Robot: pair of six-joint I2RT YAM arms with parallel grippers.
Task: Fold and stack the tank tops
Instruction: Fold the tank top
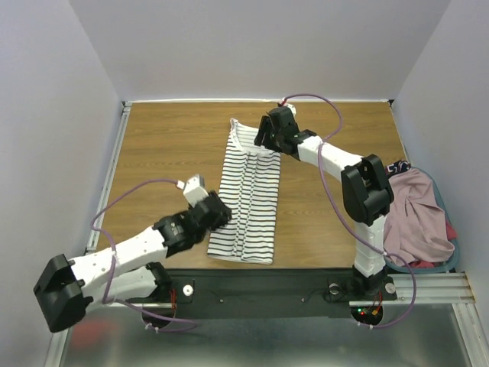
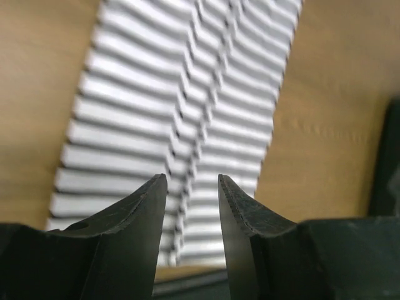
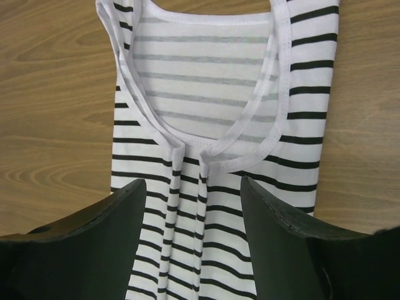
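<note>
Left fingers (image 2: 137, 219) stand a modest gap apart with nothing between them, hanging just over the hem end of the striped tank top (image 1: 248, 199). Right fingers (image 3: 106, 237) are spread wide, also empty, above its neckline end. The top lies flat on the tabletop (image 1: 168, 145) between the two arms, both long sides turned in to meet down the middle. It looks light, thin and floppy, so I'd expect it to sag and slide on the wood. The best pinch is at a doubled edge, hem corners or shoulder straps. The count: two tank tops, this one and the pink tank top (image 1: 416, 214), crumpled in a heap at the right edge, well apart. One dark navy garment (image 1: 397, 167) and one red garment (image 1: 451, 229) lie against it.
</note>
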